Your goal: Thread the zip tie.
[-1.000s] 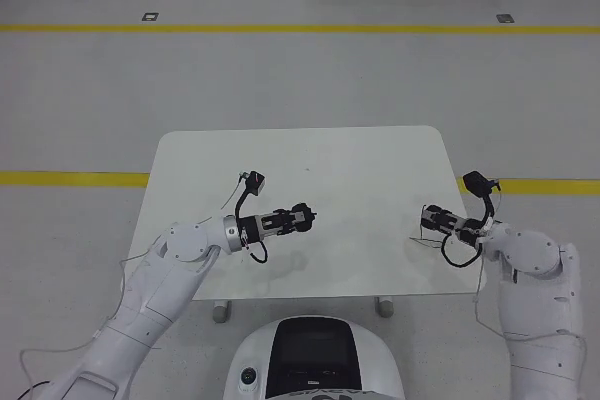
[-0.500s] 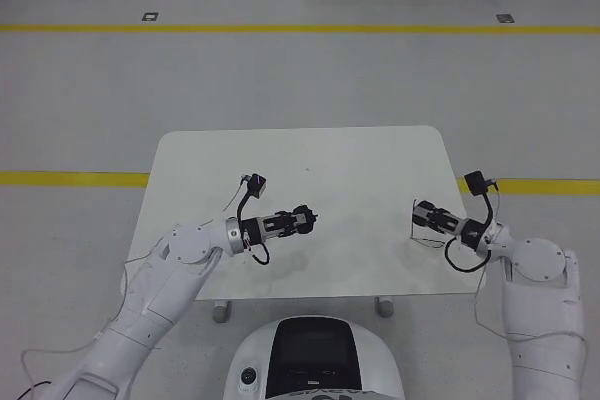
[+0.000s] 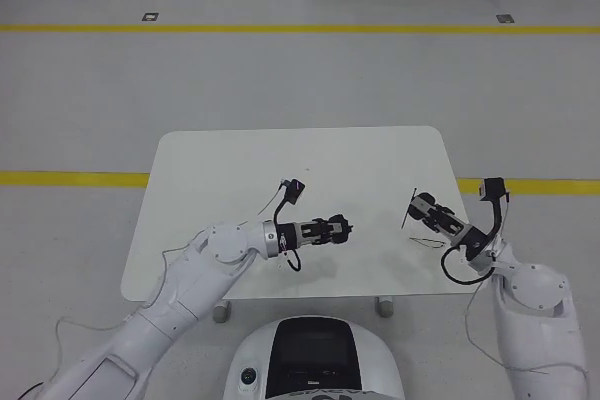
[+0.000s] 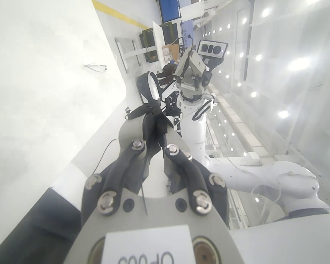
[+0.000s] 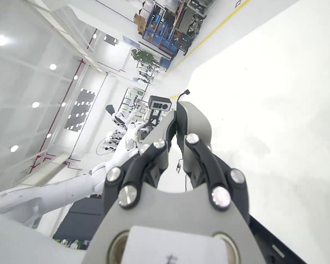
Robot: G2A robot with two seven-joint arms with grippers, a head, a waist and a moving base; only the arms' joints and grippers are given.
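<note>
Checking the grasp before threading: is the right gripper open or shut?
Shut: grey fingers of the right gripper meet, pinching a thin black zip tie whose head pokes out.

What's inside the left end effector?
A thin black zip tie runs back from the shut left end effector. The stretch where it is pinched is covered.

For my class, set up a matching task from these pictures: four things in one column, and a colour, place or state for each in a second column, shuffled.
Things
1. table
2. floor stripe
3. right claw
4. thin loop

Descriptions
A. yellow
B. lying on the table near the right claw
C. white
D. shut on a black zip tie

Pairs: 1-C, 2-A, 3-D, 4-B.
</note>
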